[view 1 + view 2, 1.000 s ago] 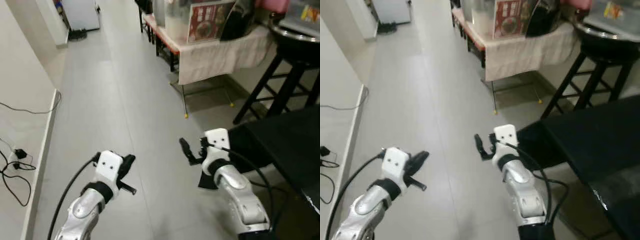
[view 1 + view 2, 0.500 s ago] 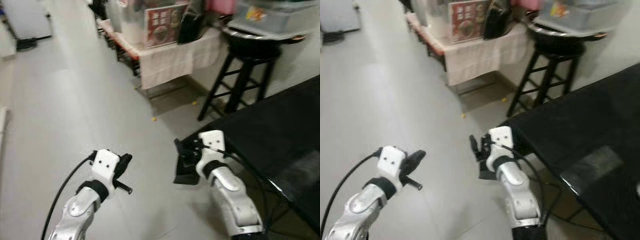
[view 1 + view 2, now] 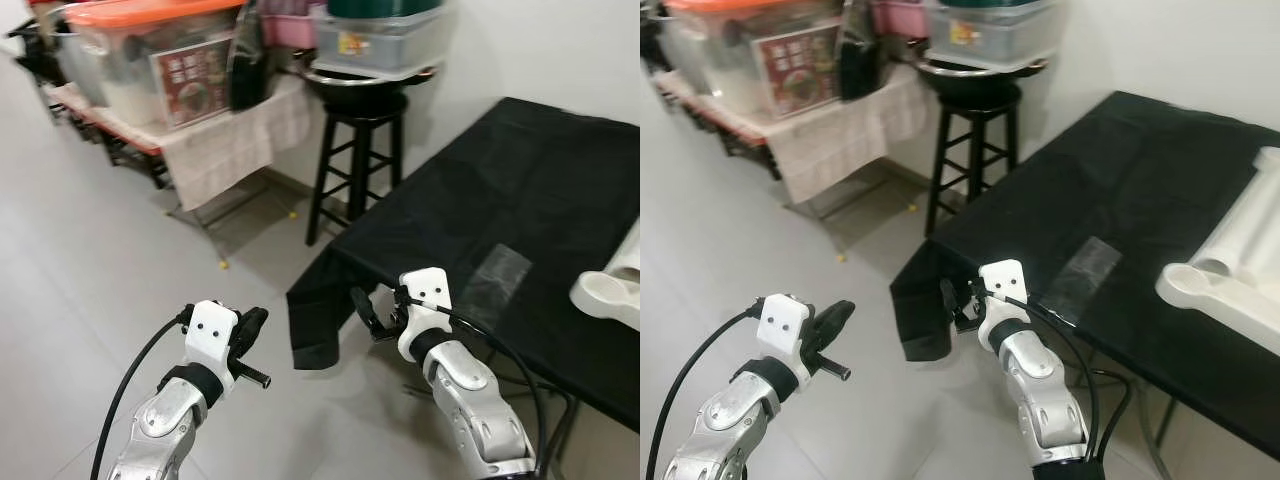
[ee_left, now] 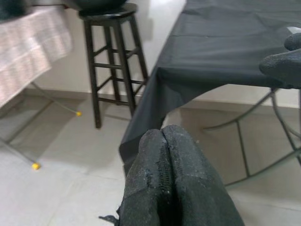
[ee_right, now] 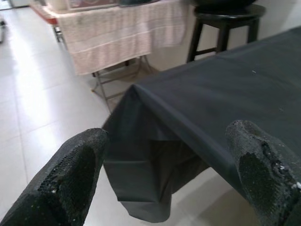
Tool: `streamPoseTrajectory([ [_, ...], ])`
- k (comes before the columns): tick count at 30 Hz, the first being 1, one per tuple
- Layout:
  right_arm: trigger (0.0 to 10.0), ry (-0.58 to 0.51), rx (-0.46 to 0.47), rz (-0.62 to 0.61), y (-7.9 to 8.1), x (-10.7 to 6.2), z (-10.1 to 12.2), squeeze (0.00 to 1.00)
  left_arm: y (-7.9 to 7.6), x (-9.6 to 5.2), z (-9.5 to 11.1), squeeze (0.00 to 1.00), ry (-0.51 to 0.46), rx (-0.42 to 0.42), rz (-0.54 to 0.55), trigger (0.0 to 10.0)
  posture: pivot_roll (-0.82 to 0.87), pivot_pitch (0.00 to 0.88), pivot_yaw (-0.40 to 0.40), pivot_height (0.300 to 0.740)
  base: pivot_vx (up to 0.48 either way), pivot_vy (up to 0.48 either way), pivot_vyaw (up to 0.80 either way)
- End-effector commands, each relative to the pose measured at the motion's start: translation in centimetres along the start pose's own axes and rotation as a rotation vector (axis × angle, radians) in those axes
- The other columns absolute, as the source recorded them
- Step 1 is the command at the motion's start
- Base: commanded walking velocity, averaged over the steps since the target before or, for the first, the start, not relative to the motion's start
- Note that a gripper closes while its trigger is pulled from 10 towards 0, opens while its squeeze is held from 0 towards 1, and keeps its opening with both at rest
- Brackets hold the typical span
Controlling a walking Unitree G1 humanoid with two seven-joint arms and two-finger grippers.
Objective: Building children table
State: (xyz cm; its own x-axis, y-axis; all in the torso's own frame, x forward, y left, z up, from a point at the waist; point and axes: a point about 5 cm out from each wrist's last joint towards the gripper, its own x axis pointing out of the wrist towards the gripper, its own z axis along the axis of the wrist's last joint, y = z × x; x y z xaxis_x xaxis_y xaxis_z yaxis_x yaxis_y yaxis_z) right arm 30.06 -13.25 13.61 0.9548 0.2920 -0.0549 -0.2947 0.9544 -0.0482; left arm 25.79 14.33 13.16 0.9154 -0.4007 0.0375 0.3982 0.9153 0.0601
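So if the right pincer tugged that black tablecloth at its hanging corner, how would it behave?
Likely floppy: the black tablecloth droops in soft folds at the hanging corner. It would probably slide and bunch, possibly dragging the white molded part resting on it. The right pincer is open near that corner.

table (image 3: 1160, 190) — black cloth (image 3: 940, 300) draped over | white moulded part (image 3: 1230, 270) lies on top

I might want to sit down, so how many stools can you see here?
1. A black wooden stool stands by the wall, between the black-covered table and the cloth-draped bench, with storage bins stacked on it. Others may be hidden.
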Motion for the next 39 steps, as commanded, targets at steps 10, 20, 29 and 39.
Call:
streamPoseTrajectory([
  [10,10.0,0.000,0.026,0.024,0.40,0.24,-0.11,0.00,0.24,-0.09,-0.54,0.00,0.010,-0.014,0.006,10.0,-0.08,0.116,0.029,0.740,0.000,0.000,-0.80],
  [20,10.0,0.005,0.034,0.028,0.36,0.27,-0.18,0.00,0.24,0.01,-0.60,0.00,0.011,-0.017,0.006,10.0,-0.08,0.119,0.026,0.740,0.000,0.000,-0.80],
  [29,10.0,0.007,0.041,0.030,0.37,0.34,-0.25,0.00,0.31,0.03,-0.66,0.00,0.016,-0.016,0.006,10.0,-0.08,0.119,0.028,0.740,0.000,0.000,-0.80],
  [39,10.0,0.006,0.043,0.032,0.36,0.36,-0.25,0.00,0.31,0.10,-0.69,0.00,0.020,-0.009,0.004,10.0,-0.08,0.118,0.029,0.740,0.000,0.000,-0.80],
])
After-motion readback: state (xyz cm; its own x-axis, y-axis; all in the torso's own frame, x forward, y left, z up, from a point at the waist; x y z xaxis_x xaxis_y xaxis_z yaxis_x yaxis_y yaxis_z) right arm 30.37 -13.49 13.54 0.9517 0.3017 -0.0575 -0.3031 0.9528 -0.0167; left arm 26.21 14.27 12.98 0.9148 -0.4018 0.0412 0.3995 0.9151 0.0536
